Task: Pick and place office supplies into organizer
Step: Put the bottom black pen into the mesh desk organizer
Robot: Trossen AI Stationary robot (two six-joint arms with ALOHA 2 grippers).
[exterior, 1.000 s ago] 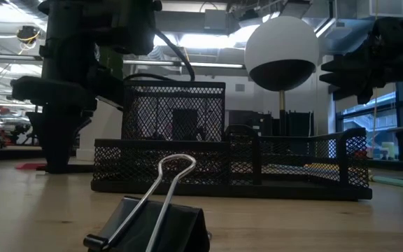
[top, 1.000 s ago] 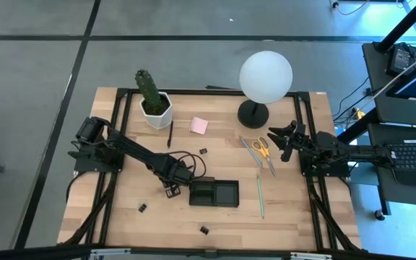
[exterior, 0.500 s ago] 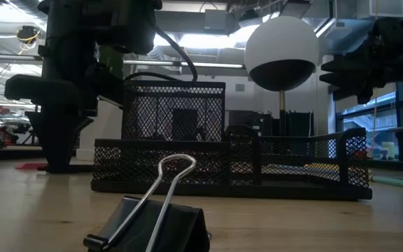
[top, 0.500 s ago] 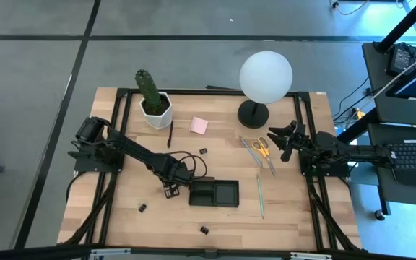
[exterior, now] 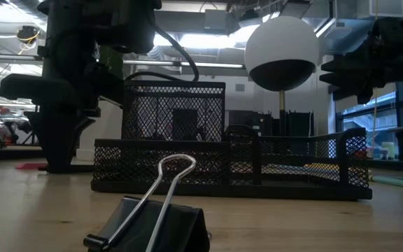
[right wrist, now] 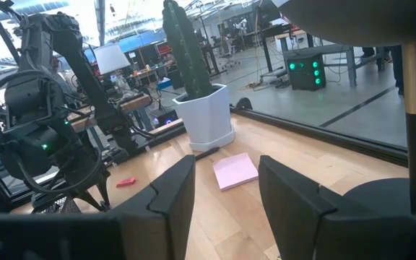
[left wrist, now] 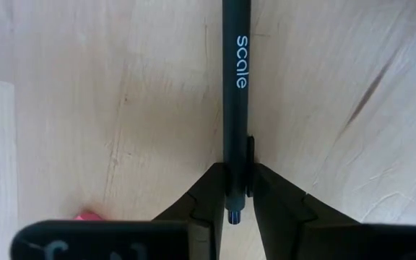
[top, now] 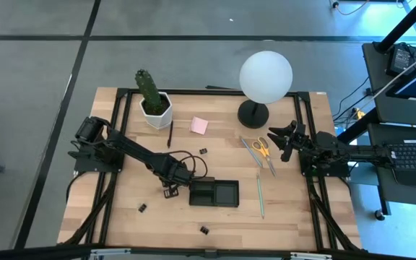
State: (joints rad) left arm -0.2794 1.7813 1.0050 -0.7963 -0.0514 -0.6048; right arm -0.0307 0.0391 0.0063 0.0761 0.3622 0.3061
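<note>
left gripper (left wrist: 237,206) pinching pen (left wrist: 235,94), hanging just left of organizer (top: 214,193) | right gripper (top: 283,141) spread, waiting beside scissors (top: 263,148)

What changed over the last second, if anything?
Barely anything. In the low view the left arm's tool crept slightly toward the picture's left, away from the organizer. It is shut on a black pen above the table. The right tool hangs open near the scissors, unmoved. The loose supplies stayed put.

Potted cactus (top: 150,95), globe lamp (top: 265,76)
</note>
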